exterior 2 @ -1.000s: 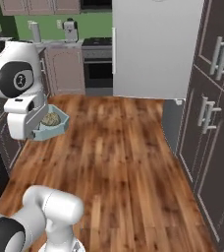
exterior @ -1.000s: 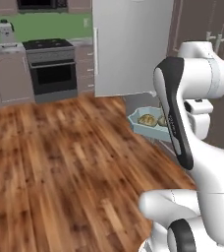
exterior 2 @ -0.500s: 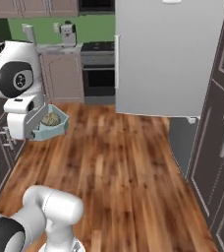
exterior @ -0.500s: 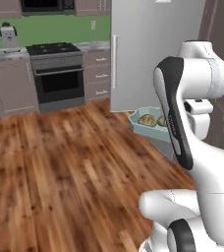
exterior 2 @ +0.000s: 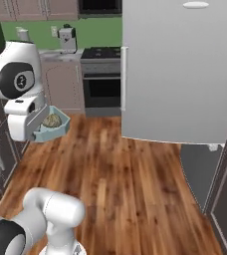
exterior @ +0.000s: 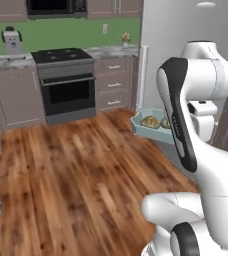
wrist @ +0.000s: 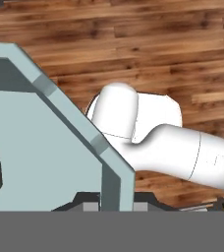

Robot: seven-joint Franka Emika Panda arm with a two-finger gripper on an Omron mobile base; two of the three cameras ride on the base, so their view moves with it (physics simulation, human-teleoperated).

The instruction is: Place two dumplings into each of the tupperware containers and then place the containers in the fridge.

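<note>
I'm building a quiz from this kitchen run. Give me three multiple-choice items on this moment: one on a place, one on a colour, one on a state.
1. Where is the tupperware container?
A. on the stove
B. held up over the wooden floor
C. on a fridge shelf

2. What colour is the wall behind the stove?
A. green
B. red
C. white

3. How is the gripper?
A. wide open and empty
B. shut on the container's rim
C. shut on a plate

Answers: 1 B, it hangs at the arm's end above the floor. 2 A, a green band runs behind the stove. 3 B, the hand view shows the rim at the fingers.
</note>
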